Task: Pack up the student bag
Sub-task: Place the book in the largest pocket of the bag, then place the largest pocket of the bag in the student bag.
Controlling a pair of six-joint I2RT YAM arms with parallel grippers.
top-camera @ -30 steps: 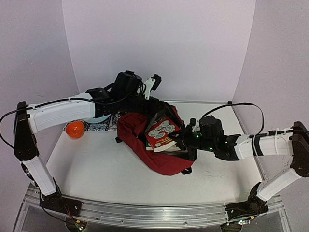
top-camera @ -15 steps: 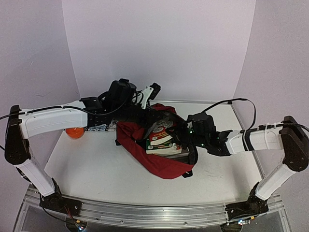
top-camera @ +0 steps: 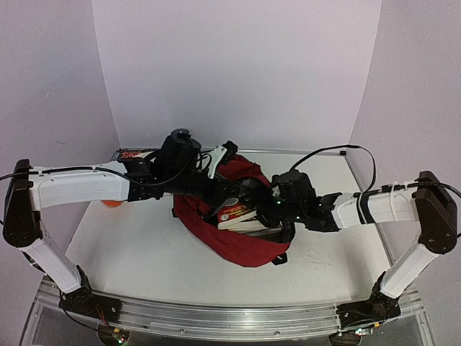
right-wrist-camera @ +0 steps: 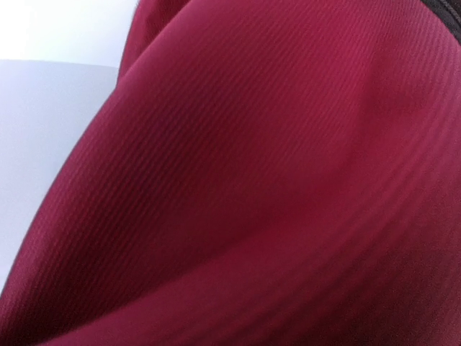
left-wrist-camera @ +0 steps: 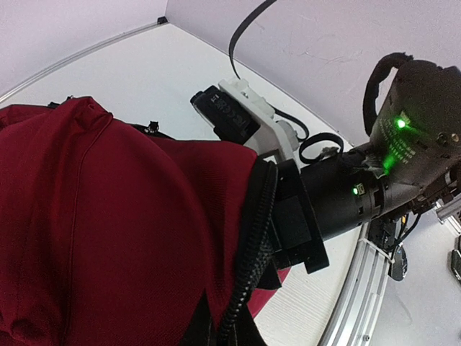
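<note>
The student bag [top-camera: 234, 244] lies in the middle of the table, dark red, its mouth facing up and to the right. A red and white book [top-camera: 236, 213] lies in that mouth on top of a darker one. My left gripper [top-camera: 227, 186] reaches in from the left and is shut on the bag's upper flap by its black zip [left-wrist-camera: 253, 238]. My right gripper [top-camera: 265, 205] is pushed into the mouth next to the book, and its fingers are hidden. Red fabric [right-wrist-camera: 274, 202] fills the right wrist view.
An orange bowl [top-camera: 108, 204] peeks out from behind my left forearm at the left. A patterned flat thing [top-camera: 133, 153] lies at the back left by the wall. The metal rail [top-camera: 230, 317] runs along the near edge.
The book has gone from tilted up to lying lower in the bag's mouth. My right arm has pushed further in. My left arm has moved toward the near edge, covering most of the bowl.
</note>
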